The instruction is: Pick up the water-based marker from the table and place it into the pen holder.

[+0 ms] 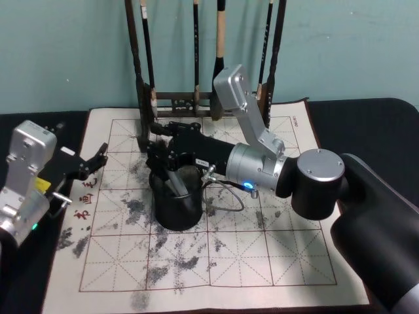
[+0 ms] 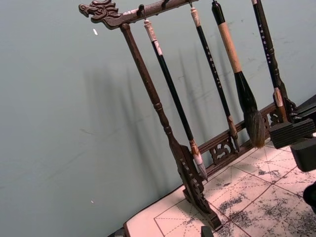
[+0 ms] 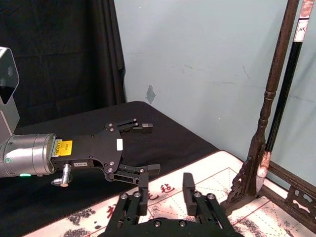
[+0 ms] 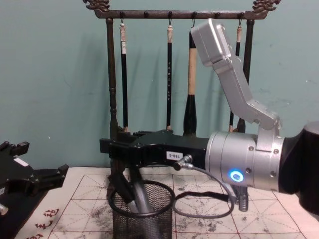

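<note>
Teal wall behind a gridded calligraphy mat. My right gripper [image 4: 130, 181], fingers spread, hangs above the one pen holder [image 4: 142, 215]; two grey markers lean inside, so I judge release done, withdrawal next. My left gripper [image 1: 99, 157] idles open at the mat's left edge. Four brushes hang on one rack [image 4: 112, 94].

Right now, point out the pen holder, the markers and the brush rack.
pen holder [image 4: 167, 191]: chest view, right rim.
markers [image 4: 141, 198]: chest view, grey barrels inside the cup.
brush rack [image 4: 111, 94]: chest view, left post.
</note>
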